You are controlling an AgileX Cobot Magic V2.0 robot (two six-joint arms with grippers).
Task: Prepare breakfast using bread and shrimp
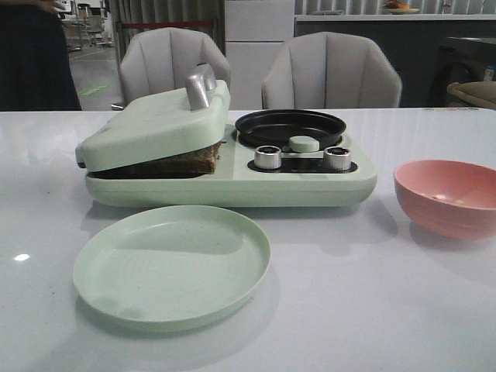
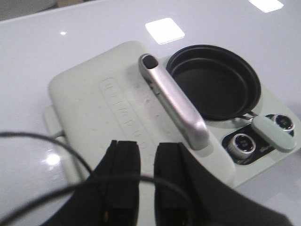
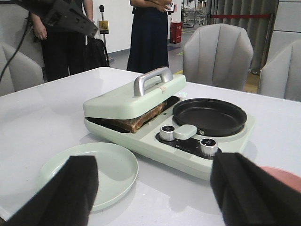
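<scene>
The bread [image 1: 190,163] lies in the pale green breakfast maker [image 1: 232,186], pressed under its tilted lid [image 1: 155,124]; only the brown crust edge shows, also in the right wrist view [image 3: 141,120]. The shrimp is hidden. My left gripper [image 2: 148,143] hovers over the lid [image 2: 108,99] beside the silver handle [image 2: 174,103], its fingers a narrow gap apart with nothing between them. My right gripper [image 3: 153,162] is wide open and empty, well above the table near the green plate [image 3: 108,165]. Neither gripper shows in the front view.
An empty black pan [image 1: 291,128] sits on the maker's right half, with two silver knobs [image 1: 268,157] in front. The green plate [image 1: 172,265] lies before the maker. A pink bowl [image 1: 442,221] stands at the right. Two grey chairs [image 1: 329,74] stand behind the table.
</scene>
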